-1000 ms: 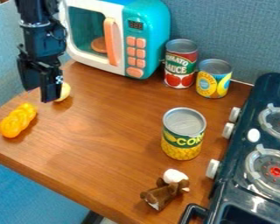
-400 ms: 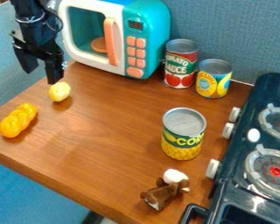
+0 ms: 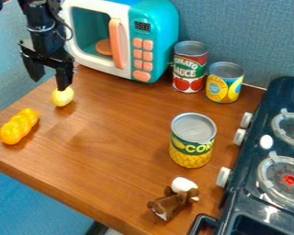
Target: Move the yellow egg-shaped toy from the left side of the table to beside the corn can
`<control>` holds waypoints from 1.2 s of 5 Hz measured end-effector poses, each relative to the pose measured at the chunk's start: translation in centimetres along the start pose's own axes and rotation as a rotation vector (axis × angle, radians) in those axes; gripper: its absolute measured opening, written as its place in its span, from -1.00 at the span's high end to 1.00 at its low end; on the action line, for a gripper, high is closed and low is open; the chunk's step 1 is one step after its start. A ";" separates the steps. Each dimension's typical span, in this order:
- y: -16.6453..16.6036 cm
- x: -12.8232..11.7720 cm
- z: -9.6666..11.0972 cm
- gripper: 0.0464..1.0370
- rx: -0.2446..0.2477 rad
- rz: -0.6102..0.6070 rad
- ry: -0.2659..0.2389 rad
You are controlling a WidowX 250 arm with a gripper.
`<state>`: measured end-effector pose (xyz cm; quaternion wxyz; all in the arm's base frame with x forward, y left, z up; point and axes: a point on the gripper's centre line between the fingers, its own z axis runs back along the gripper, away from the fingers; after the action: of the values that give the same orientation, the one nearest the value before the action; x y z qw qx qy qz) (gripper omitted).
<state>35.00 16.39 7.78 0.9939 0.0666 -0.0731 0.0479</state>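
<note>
The black gripper (image 3: 49,84) hangs at the upper left, open, its two fingers spread apart with nothing between them. Its right finger comes down just over a small yellow ball-like object (image 3: 62,97) and hides the top edge of it; whether they touch I cannot tell. Below and to the left lies a bumpy orange-yellow object (image 3: 19,126) near the table's left edge. A corn can (image 3: 192,140) stands upright right of centre. Towards the front edge lies a small brown and white plush toy (image 3: 174,198).
A teal and white toy microwave (image 3: 157,41) stands at the back, close to the arm. Right of it are a tomato sauce can (image 3: 189,67) and a yellow-labelled can (image 3: 224,82). A dark toy stove (image 3: 247,183) borders the wooden table (image 3: 106,151) on the right.
The gripper first went up and slightly left, uncovering the yellow ball-like object, then came back right and a little down over its top edge. The other objects have stayed put.
</note>
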 end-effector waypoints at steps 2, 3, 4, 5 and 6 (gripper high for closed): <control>0.2 0.8 -2.2 -0.93 -0.011 0.047 0.075; -0.1 0.8 -3.5 -0.93 -0.036 0.038 0.106; -0.4 0.6 -4.4 -0.93 -0.052 0.060 0.137; -0.7 0.6 -5.1 -0.85 -0.077 0.073 0.155; -1.3 0.6 -5.0 -0.35 -0.117 0.056 0.154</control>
<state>36.43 15.89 2.83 0.9971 0.0024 -0.0008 0.0764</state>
